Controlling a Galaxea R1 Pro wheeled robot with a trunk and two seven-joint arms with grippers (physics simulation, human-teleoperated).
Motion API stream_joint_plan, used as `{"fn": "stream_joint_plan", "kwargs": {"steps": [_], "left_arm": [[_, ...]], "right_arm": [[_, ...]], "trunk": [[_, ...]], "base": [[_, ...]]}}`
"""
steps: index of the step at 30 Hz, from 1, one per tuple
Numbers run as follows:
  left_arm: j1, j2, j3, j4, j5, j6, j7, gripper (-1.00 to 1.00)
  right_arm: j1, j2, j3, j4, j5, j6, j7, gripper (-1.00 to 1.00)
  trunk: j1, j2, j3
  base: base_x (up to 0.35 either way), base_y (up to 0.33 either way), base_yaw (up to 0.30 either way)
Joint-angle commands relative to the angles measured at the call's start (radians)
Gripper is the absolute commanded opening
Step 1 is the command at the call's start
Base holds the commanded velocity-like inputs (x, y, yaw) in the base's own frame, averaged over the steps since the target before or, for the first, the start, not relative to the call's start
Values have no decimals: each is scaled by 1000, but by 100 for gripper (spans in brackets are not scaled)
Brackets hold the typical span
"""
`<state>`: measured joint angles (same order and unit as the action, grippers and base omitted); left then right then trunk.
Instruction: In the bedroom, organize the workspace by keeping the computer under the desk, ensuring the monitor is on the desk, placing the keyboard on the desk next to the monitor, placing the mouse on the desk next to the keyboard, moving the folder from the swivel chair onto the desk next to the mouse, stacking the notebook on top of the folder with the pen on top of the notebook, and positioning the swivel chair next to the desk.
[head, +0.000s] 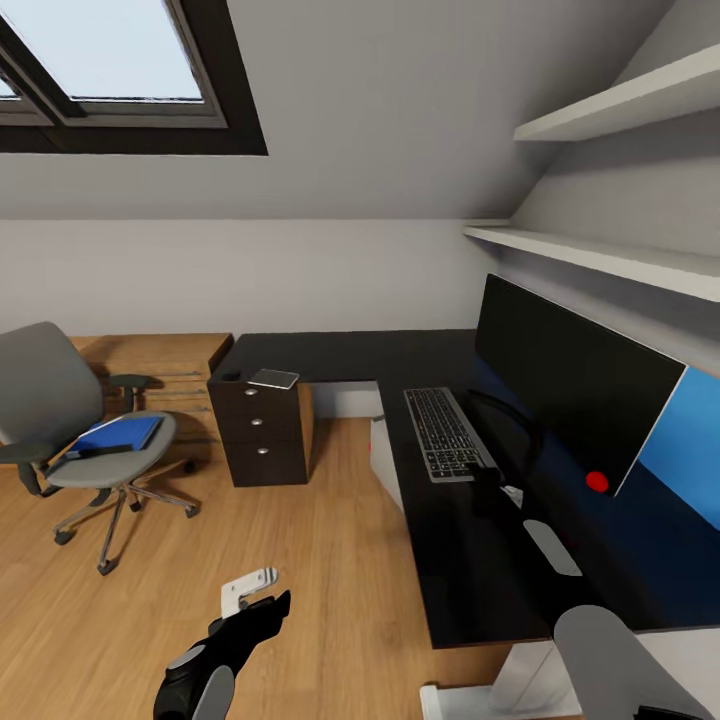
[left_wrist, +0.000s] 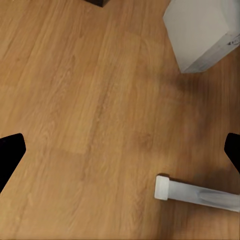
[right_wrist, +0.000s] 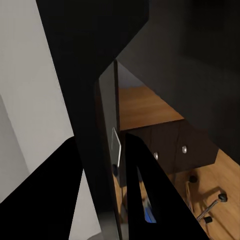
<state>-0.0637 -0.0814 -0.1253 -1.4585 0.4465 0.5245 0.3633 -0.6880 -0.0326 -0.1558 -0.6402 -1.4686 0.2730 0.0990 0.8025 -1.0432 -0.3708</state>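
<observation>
Computer (left_wrist: 200, 32) cut off at frame edge; left gripper (left_wrist: 120, 150) seen spread wide over wood-grain floor (left_wrist: 85, 100); right gripper's state can't be told.

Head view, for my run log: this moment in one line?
folder on swivel chair | keyboard, monitor on desk | left hand over floor

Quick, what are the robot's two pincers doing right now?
Left pincer: open, holding nothing.
Right pincer: cannot be told, too dark to see.
</observation>
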Motion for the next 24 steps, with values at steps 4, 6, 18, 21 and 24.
{"fn": "stream_joint_plan", "kwargs": {"steps": [4, 6, 18, 21, 24], "left_arm": [[-1, 0, 1, -3, 11, 2, 10, 100], [-1, 0, 1, -3, 11, 2, 9, 100], [-1, 0, 12, -2, 11, 3, 9, 100], [-1, 0, 26, -2, 12, 3, 9, 100], [-1, 0, 30, -2, 12, 3, 9, 100]], "right_arm": [[-1, 0, -2, 0, -6, 6, 2, -100], [-1, 0, -2, 0, -6, 6, 2, -100], [-1, 0, -4, -1, -7, 8, 4, -100], [-1, 0, -5, -1, -8, 9, 5, -100], [-1, 0, -5, -1, -8, 11, 6, -100]], "trunk": [[0, -1, -1], [0, -1, -1], [0, -1, -1], [0, -1, -1], [0, -1, -1]], "base": [[128, -2, 0], [252, 0, 0], [76, -40, 0], [11, -18, 0], [3, -4, 0]]}}
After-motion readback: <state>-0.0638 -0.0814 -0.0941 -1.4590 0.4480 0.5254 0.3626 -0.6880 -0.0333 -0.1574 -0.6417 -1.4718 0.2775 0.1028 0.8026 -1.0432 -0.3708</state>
